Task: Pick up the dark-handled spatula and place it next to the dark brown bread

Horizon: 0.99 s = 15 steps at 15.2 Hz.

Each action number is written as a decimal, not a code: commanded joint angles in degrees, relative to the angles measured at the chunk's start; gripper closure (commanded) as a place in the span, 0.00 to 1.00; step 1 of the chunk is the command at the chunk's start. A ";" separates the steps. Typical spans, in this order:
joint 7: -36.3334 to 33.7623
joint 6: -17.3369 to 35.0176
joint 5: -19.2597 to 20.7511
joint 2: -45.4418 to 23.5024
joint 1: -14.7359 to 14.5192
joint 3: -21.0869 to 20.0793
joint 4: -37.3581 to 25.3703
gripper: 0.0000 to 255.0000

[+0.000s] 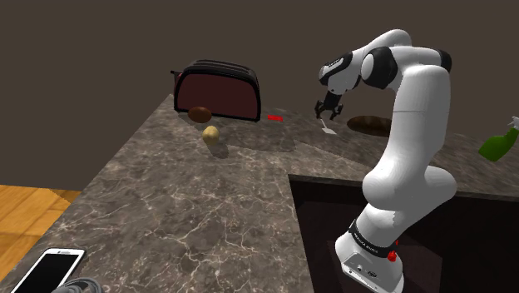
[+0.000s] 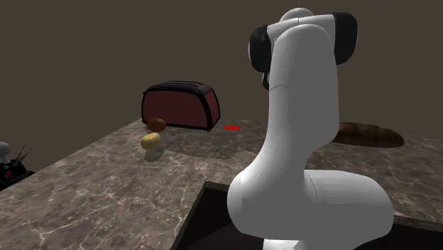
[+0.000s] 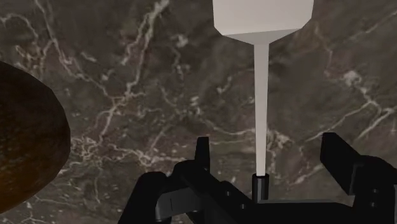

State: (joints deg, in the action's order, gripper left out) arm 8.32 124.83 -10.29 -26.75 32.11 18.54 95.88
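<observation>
gripper (image 3: 270, 147): nearest the wrist lens. its two black fingers stand wide apart, one on either side of the spatula's dark handle, and neither touches it, so nothing is gripped.
spatula (image 3: 261, 95): seems to lie on the marbled counter (image 3: 159, 76) just beside the dark brown bread (image 3: 25, 146). the pale blade points away from the hand and the thin shaft runs back to the dark handle.
why so: i'd guess the fingers straddle the handle because it is the narrow part a two-finger hand can close on or let go of. with the spatula lying beside the bread, the placing looks as good as met.
shoulder view: it gives the height — the gripper (image 1: 327, 109) hangs nose-down just over the spatula (image 1: 328, 127), with the bread (image 1: 370, 125) near and a toaster (image 1: 218, 91) well apart from the bread.
wrist view: it gives the gap between fingers and handle.
second exterior view: the white arm (image 2: 298, 142) stands in front of the hand, and the bread (image 2: 369, 133) lies just past it.
</observation>
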 commanded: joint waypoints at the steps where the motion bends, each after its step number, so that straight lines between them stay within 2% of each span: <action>1: 0.00 0.00 0.00 0.00 0.00 0.00 0.00 0.00; 3: 0.00 0.00 0.00 0.00 0.00 0.00 0.00 0.00; 7: -0.86 -5.68 1.39 3.37 -0.44 0.70 -2.48 0.00; 15: -0.86 -5.68 1.39 3.37 -0.44 0.70 -2.48 0.00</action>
